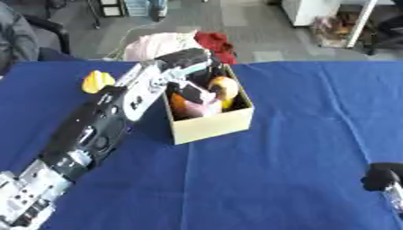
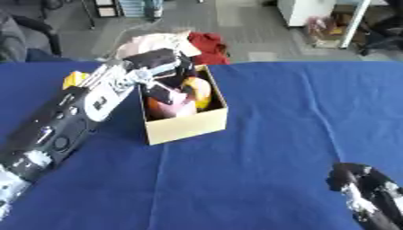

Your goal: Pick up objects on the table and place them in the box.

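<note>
An open cardboard box stands on the blue table, holding a yellow-orange fruit, a pink thing and an orange thing. My left hand reaches over the box's near-left rim, its fingers pointing nearly level across the box; whether they hold anything is hidden. A yellow object lies on the cloth left of my left arm. My right hand hovers above the table at the right edge, far from the box.
The blue tablecloth spreads wide to the right and front of the box. Beyond the table's far edge lie pink and red cloths on the floor. A person's dark sleeve shows at the far left.
</note>
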Motion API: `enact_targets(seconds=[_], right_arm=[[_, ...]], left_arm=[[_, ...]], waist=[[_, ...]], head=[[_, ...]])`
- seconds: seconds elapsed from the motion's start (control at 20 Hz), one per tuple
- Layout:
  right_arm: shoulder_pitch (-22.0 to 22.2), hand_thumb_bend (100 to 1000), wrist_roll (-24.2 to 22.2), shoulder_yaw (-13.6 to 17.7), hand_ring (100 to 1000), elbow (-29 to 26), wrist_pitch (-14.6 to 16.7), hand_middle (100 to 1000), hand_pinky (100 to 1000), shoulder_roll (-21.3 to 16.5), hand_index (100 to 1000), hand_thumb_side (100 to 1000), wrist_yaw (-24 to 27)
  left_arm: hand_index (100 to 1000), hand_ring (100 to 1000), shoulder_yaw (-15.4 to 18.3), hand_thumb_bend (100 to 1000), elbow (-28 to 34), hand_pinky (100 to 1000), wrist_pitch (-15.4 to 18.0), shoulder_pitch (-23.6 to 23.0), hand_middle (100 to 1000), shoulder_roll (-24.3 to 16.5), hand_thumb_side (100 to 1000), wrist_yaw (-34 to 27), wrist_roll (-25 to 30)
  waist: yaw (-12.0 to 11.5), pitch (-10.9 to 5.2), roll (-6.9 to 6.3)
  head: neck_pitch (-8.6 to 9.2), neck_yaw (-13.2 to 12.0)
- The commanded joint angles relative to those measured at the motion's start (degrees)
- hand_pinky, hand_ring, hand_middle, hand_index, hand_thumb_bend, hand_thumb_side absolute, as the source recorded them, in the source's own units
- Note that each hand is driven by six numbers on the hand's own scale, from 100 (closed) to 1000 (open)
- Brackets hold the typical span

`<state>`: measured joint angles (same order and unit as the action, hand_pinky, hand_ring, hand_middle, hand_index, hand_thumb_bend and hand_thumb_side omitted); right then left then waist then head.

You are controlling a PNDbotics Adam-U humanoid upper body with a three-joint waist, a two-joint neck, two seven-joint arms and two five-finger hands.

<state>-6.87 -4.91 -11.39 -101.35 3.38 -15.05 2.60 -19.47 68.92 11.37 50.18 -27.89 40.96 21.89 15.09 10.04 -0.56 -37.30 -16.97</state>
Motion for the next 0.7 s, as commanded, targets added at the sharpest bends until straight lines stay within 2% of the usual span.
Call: enact_targets(seconds=[0.05,0.15,0.2,0.35,0.55,0.7], right_arm=[[-0.5,100,-0.2,0.0,635,-0.5,0.1,591,637,-0.5,696,498,0.2],[-0.5,100,-0.2,0.0,635,-0.5,0.1,591,637,-0.5,695,496,0.2],[-0.5,100,-0.2,0.0,635,-0.5,0.1,591,637,-0.5,695,496,0.1],[-0.5,100,-0.1,0.2,635,-0.5,0.1,591,637,-0.5,696,494,0.1],[-0.4,100,0.1,0.4,635,-0.5,0.2,591,637,-0.7,695,492,-0.1],[-0.4,100,0.3,0.7,635,-0.4,0.2,591,637,-0.9,696,493,-0.3]], left_arm=[[843,622,0.3,100,0.1,736,0.2,1.1,646,-0.7,201,1.0,1.6],[871,656,0.6,100,-0.1,754,0.2,1.0,691,-0.9,202,1.5,2.8],[888,679,0.8,100,-0.2,768,0.2,0.9,719,-1.2,264,1.8,3.5],[892,691,1.7,100,0.0,775,0.1,0.4,732,-2.2,325,2.1,5.1],[880,684,3.8,100,1.5,771,-1.2,-1.0,721,-5.3,298,1.1,3.8],[872,673,6.1,100,2.3,766,-3.5,-2.4,705,-8.5,229,0.4,1.7]], waist=[[-0.1,-0.51,0.96],[-0.1,-0.51,0.97],[-0.1,-0.52,0.98],[-0.3,-0.51,0.94],[-0.7,-0.47,0.73],[-1.2,-0.43,0.47]], head=[[0.05,0.1],[0.06,0.1],[0.09,0.2],[0.17,0.3],[0.23,0.9],[0.36,1.4]])
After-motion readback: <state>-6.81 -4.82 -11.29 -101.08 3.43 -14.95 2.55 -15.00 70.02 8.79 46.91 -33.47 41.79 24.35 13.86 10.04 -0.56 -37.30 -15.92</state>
